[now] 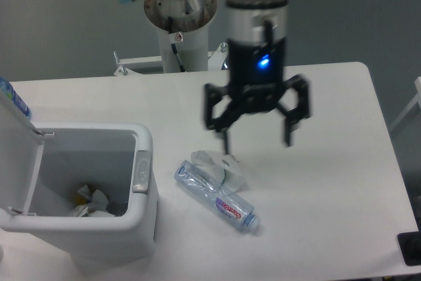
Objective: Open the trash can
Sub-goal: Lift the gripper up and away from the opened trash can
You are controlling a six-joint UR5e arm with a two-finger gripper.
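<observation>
**Trash can lid up, claw spread wide over mid-table**

Surface: white table (329, 182) with rounded corners, fills most of the frame. Grey floor behind it at 12 o'clock. White metal bracket (131, 64) at the far table edge, beside the arm's base column (181, 27). Small dark object (410, 248) clipped by the frame at 4 o'clock, can't ID it.

Trash can (85, 189): one, white boxy bin, sits at 8 o'clock on the table. Long axis runs roughly 9-to-3. Mouth faces up toward the camera; lid (20, 162) stands open, hinged on the 9 o'clock side, tilted up almost vertical. Grey push-button (141, 171) on the rim at the bin's 3 o'clock side. Crumpled paper scraps (92, 201) visible at the bottom inside.

Gripper (256, 137): one, hangs above the table centre, well apart from the bin, fingers spread wide, nothing between them. Blue LED lit on its body.

Other items:
- one clear plastic bottle (216, 197) lying on its side, long axis 10-to-4, cap end toward 4 o'clock
- one crumpled white wrapper (220, 164) touching the bottle's 12 o'clock side
- one blue-labelled bottle (12, 100) partly hidden behind the lid at 9 o'clock
</observation>
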